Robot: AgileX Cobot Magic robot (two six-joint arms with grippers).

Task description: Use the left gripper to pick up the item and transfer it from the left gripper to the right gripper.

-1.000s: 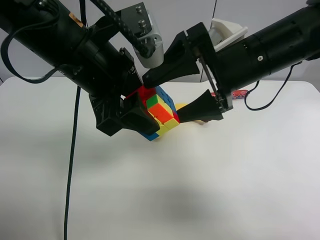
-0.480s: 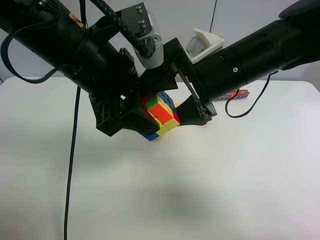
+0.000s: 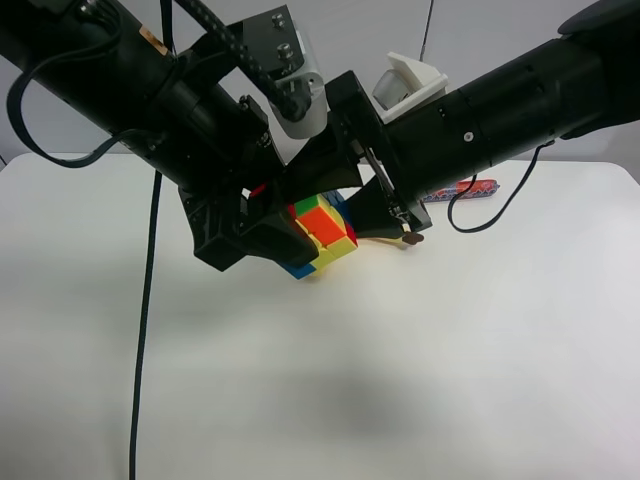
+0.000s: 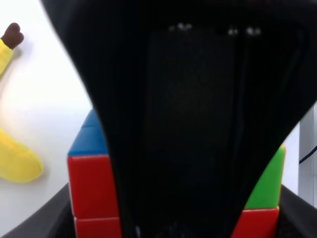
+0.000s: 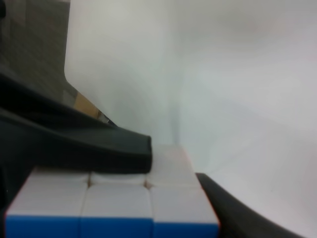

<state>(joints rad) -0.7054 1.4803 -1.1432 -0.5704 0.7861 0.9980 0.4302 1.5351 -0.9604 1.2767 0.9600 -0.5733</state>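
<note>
A multicoloured puzzle cube (image 3: 322, 228) is held above the white table. My left gripper (image 3: 290, 235), on the arm at the exterior high view's left, is shut on it. My right gripper (image 3: 345, 205) reaches in from the other side, its jaws shut on the cube. In the right wrist view the cube's white face (image 5: 114, 203) lies between the two black fingers (image 5: 99, 148). In the left wrist view the cube (image 4: 91, 183) shows red, blue and green, with the right gripper's black body covering most of it.
A yellow banana (image 4: 15, 158) lies on the table behind the cube, mostly hidden in the exterior view. A red and blue packet (image 3: 470, 188) lies at the far edge. A black cable (image 3: 145, 300) hangs down over the table (image 3: 450, 350).
The right arm has moved in toward the cube and its jaws have closed on it. The left arm and the cube have stayed in place.
</note>
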